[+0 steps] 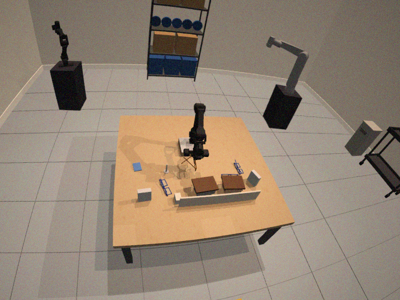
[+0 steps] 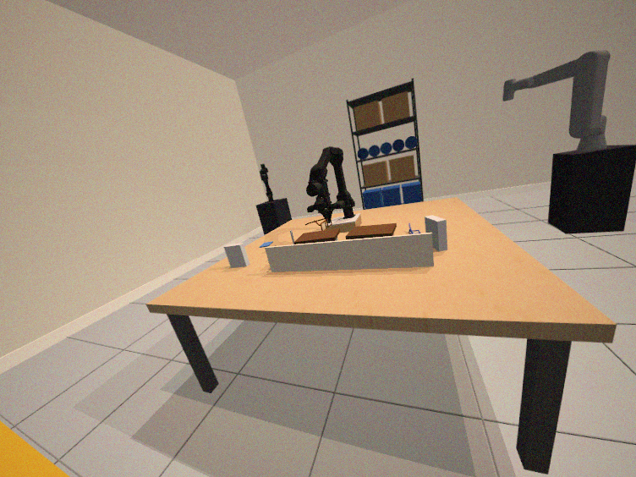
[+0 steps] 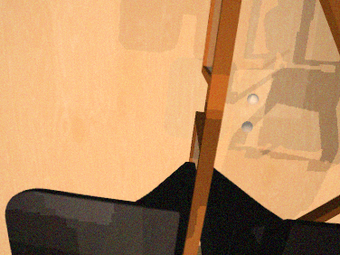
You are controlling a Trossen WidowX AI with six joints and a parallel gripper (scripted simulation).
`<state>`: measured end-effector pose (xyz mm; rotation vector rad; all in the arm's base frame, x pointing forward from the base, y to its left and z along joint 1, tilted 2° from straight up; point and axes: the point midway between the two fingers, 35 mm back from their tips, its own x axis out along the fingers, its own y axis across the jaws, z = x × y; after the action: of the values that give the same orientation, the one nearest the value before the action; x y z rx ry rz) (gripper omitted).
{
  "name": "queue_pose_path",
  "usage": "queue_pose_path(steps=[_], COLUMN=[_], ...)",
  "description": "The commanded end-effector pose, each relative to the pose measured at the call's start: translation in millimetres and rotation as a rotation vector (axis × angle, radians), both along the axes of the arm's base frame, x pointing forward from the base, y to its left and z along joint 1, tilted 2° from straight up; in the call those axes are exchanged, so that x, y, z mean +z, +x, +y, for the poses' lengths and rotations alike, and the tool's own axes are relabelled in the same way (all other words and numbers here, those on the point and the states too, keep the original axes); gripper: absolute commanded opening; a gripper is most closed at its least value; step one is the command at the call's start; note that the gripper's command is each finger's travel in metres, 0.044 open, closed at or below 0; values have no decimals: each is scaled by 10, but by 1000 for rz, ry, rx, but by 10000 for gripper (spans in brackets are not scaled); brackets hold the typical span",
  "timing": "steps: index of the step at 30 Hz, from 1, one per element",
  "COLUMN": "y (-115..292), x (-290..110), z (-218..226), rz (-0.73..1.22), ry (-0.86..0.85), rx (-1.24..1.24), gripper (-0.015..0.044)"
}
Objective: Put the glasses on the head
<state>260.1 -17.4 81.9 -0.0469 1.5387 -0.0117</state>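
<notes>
The black arm (image 1: 197,125) stands on a pale base plate (image 1: 182,142) near the middle of the wooden table (image 1: 145,225) and bends forward and down toward the long white barrier wall (image 1: 219,198). The hand (image 1: 194,157) points downward, closed almost fully onto the tortoiseshell glasses (image 1: 190,161); the wrist view shows the two dark fingers pinching the brown front bar of the frame (image 3: 217,104), which runs nearly vertical through that view, with one temple crossing at the upper right corner and another at the lower right. The frame's shadow falls on the table well apart from the frame itself, so the glasses appear lifted off the surface, hanging below the hand between the arm's base and the two brown-topped blocks (image 1: 205,184) (image 1: 232,182) that sit just behind the barrier. Two small pale spheres (image 3: 253,99) show beside the frame bar in the wrist view; what they belong to cannot be told. No green tag can be made out at this resolution, nor which block is which head. Elsewhere on the table: a blue pair of glasses (image 1: 165,186) to the left of the barrier's end, a second blue pair (image 1: 238,167) near the right block, a white box (image 1: 143,194) at left, a tilted white box (image 1: 254,178) at right, a flat blue card (image 1: 137,166), and a small grey upright peg (image 1: 166,169). In the exterior view the hand (image 2: 322,218) hangs above the far side of the barrier (image 2: 349,252).
</notes>
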Motion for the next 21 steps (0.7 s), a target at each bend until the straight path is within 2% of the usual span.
queue_pose_path(steps=[1,9,21], y=[-9,7,147], x=[209,258,303], z=[8,-73,-661], rz=[-8,-6,0], ry=[6,5,-6], rx=[-4,27,206], gripper=[0,0,0])
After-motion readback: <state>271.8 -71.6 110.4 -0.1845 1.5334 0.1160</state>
